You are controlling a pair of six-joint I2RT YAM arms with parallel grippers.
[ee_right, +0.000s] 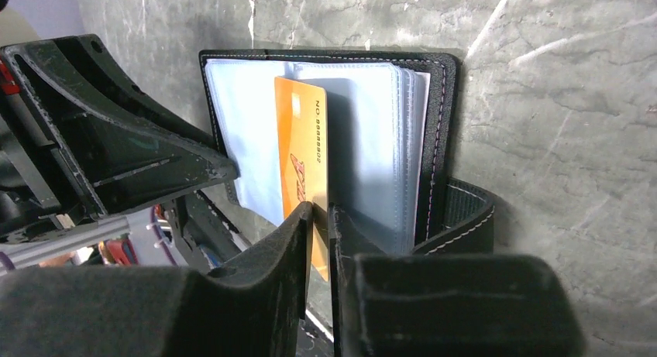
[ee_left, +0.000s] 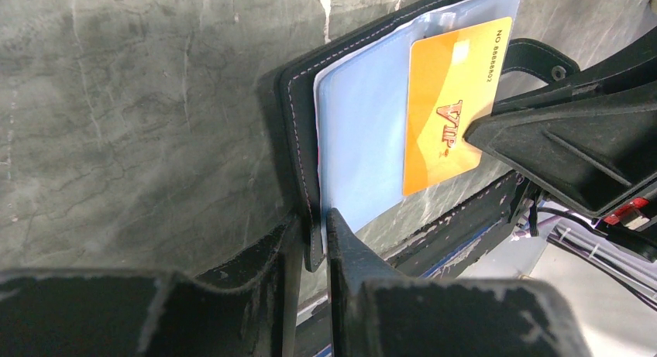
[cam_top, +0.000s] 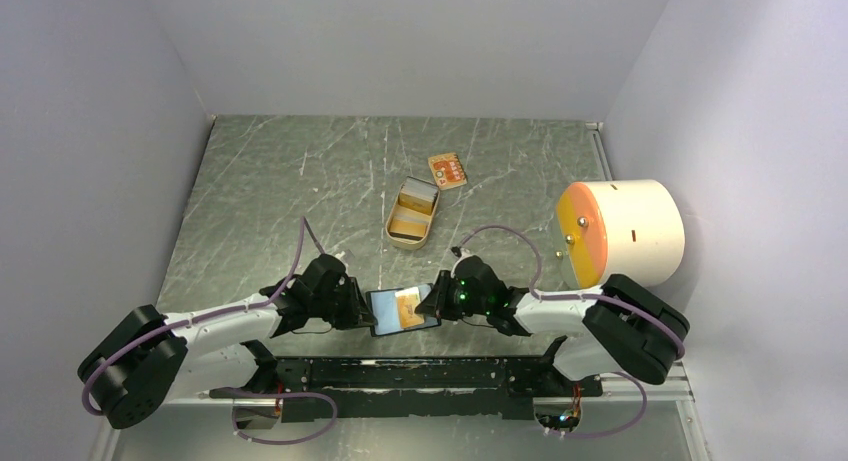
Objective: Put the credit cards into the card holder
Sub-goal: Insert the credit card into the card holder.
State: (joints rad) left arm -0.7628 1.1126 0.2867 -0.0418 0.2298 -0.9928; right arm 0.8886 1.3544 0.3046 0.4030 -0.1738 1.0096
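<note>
Card holder (cam_top: 385, 312) lies open at 6 o'clock on the table (cam_top: 260, 201), just ahead of the arm bases, pale blue sleeves facing up, held between both grippers

Left gripper (cam_top: 357, 307) comes in from 9 o'clock. On my left wrist feed its fingers (ee_left: 345, 245) are pinched nearly together on the black stitched cover edge of the holder (ee_left: 298, 125)

Right gripper (cam_top: 433, 304) comes in from 3 o'clock. Right wrist feed shows the jaws almost closed on the lower edge of the orange card (ee_right: 302, 140), which stands against the sleeves of the holder (ee_right: 445, 140). The same card shows in the left wrist view (ee_left: 449, 109), printed face up over the blue lining. I cannot tell whether it sits inside a sleeve or only on top of one

Second card (cam_top: 447, 170), tan-orange, lies flat toward 12 o'clock, well apart from the holder

Tin (cam_top: 412, 213) sits open just at 7 o'clock of that card

White drum (cam_top: 620, 231) with an orange face at 3 o'clock
</note>
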